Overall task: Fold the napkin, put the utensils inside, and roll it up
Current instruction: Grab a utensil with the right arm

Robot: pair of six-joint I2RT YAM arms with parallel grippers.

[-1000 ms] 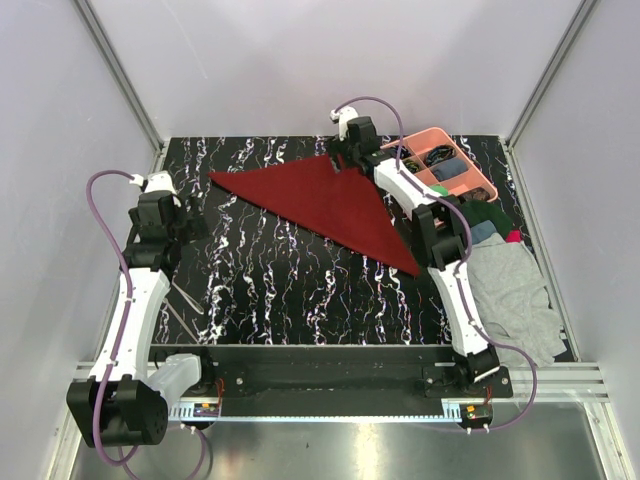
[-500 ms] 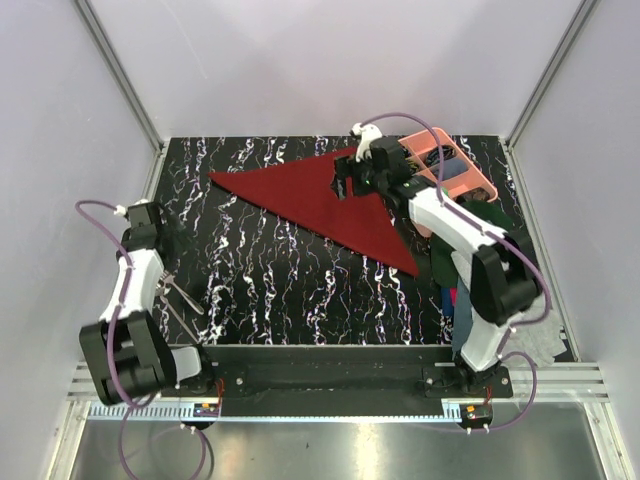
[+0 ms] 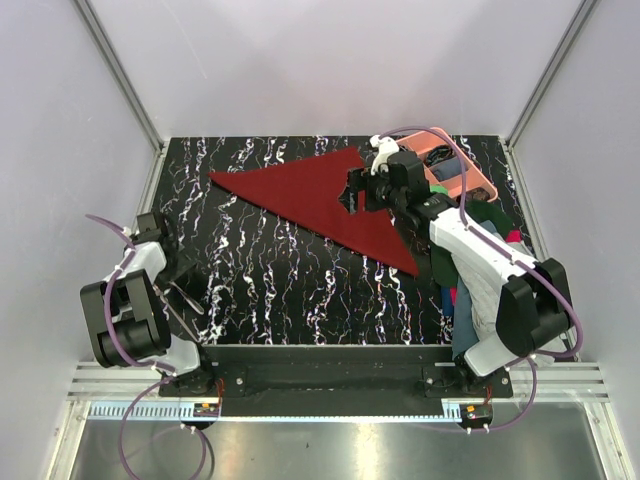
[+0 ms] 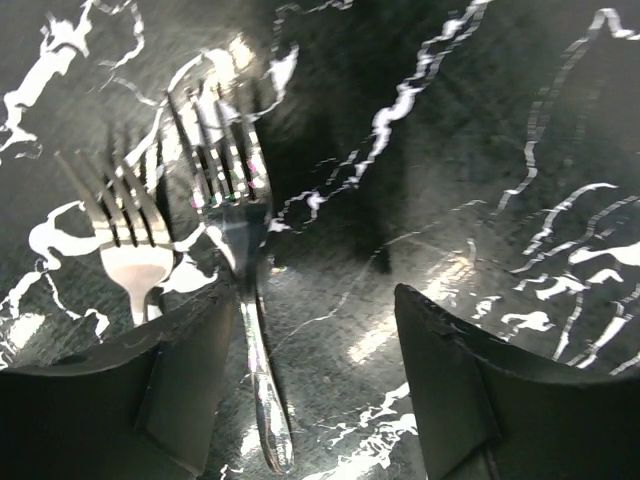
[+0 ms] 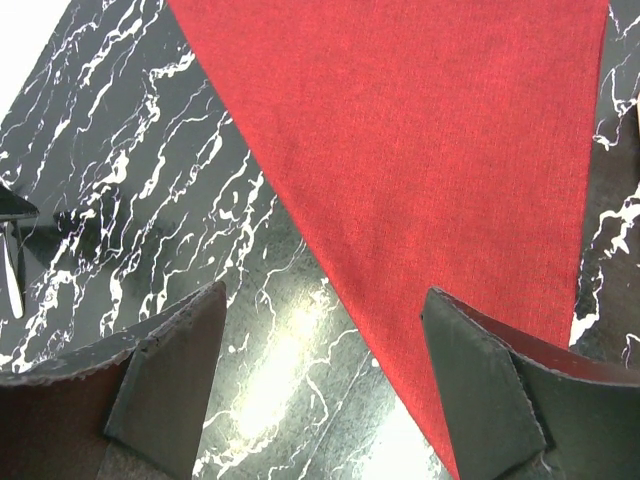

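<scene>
We note left fingers point(image 4: 455, 390) spread, gripping nothing, astride one fork point(image 4: 240, 225), its handle running back toward the wrist, a second fork point(image 4: 135, 265) just beside it, while right fingers point(image 5: 490, 390) hang released over the folded napkin point(image 3: 320, 195), well apart, mid-table point(image 3: 270, 290).

Overhead camera looks down from behind — wrist cameras face the table point(image 3: 300, 290) closely (the right one shares the napkin point(image 3: 320, 195)).

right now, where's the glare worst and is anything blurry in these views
Left wrist: bright glare on the glossy table and the forks, whose tines look doubled by reflection; the near fingers are dark and soft. Right wrist: a glare patch on the table beside the matte napkin, which is sharp. Top external: even light, no visible blur.
</scene>
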